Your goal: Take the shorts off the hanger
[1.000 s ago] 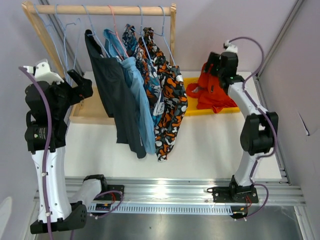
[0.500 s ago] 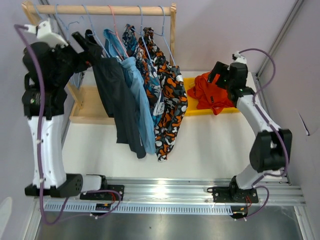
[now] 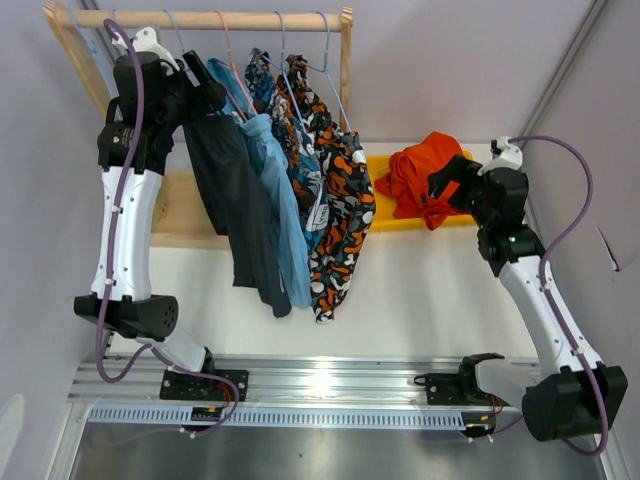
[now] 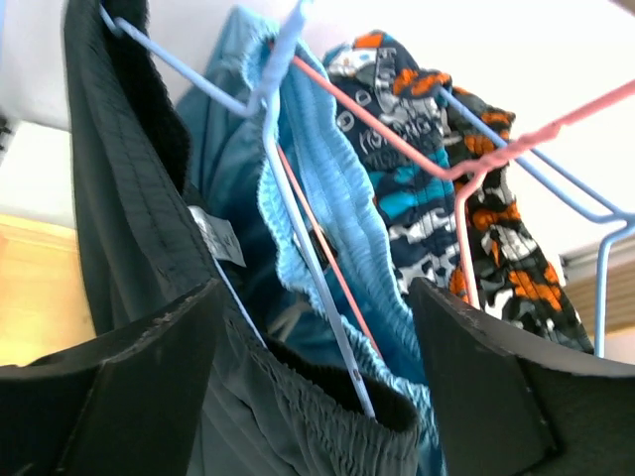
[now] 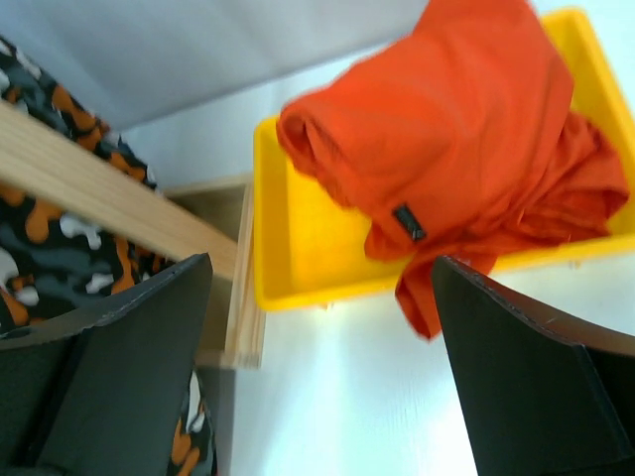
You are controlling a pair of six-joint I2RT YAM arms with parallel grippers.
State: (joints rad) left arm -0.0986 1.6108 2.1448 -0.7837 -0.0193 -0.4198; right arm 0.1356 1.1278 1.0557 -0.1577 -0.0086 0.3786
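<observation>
Four pairs of shorts hang on wire hangers: dark grey shorts [image 3: 235, 200], light blue shorts [image 3: 285, 210], blue-and-orange print shorts [image 3: 308, 165] and blotch print shorts [image 3: 345, 210]. My left gripper [image 3: 200, 88] is open, high up at the dark grey pair's hanger. In the left wrist view the gripper [image 4: 317, 327] straddles the grey waistband [image 4: 327, 421] and a hanger wire [image 4: 308, 258], with the light blue shorts [image 4: 327, 188] behind. Orange shorts [image 3: 425, 170] lie in the yellow tray [image 3: 385, 222]. My right gripper [image 3: 452, 185] is open and empty beside them, and in the right wrist view [image 5: 322, 327] it faces the orange shorts [image 5: 466, 129].
The wooden rack's rail [image 3: 200, 18] runs along the top, its post [image 3: 346, 60] near the tray. Its wooden base [image 3: 180, 215] lies on the white table. Empty hangers [image 3: 125, 70] hang at the left end. The tray's rim [image 5: 317, 288] touches the rack's base board [image 5: 243, 317].
My left arm has risen and swung right, up to the dark grey shorts' hanger. My right gripper has drawn back to the right from the orange shorts, which stay in the tray.
</observation>
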